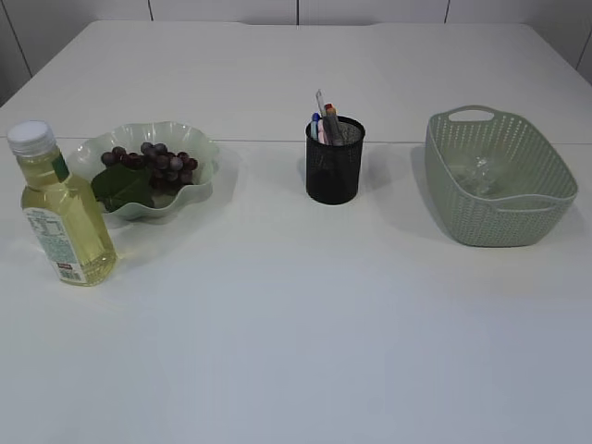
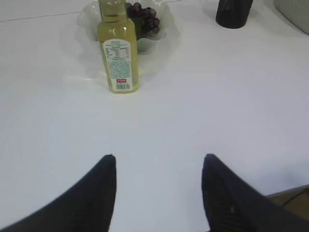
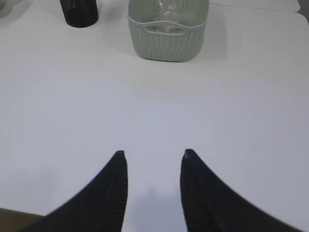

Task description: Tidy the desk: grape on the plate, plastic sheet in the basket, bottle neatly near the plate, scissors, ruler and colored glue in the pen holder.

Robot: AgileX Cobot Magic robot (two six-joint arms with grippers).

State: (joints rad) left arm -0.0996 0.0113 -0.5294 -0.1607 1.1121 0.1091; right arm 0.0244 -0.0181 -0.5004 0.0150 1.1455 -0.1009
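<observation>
The bottle [image 1: 61, 217] of yellow liquid stands upright just left of the pale green plate [image 1: 92, 148]. Dark grapes [image 1: 155, 162] lie on that plate with a green leaf. The black mesh pen holder [image 1: 334, 171] holds several upright items [image 1: 326, 118], pale, blue, red and grey; I cannot tell scissors, ruler and glue apart. The clear plastic sheet [image 1: 476, 174] sits crumpled in the green basket [image 1: 490, 227]. Neither gripper shows in the exterior view. My left gripper [image 2: 159, 157] hangs open and empty, well in front of the bottle [image 2: 118, 53]. My right gripper [image 3: 153, 153] is open and empty, well short of the basket [image 3: 166, 46].
The white table reaches beyond the objects on all sides. In the left wrist view the plate [image 2: 164, 36] sits behind the bottle and the pen holder [image 2: 234, 12] is at the top right. The right wrist view has the pen holder [image 3: 78, 12] at top left.
</observation>
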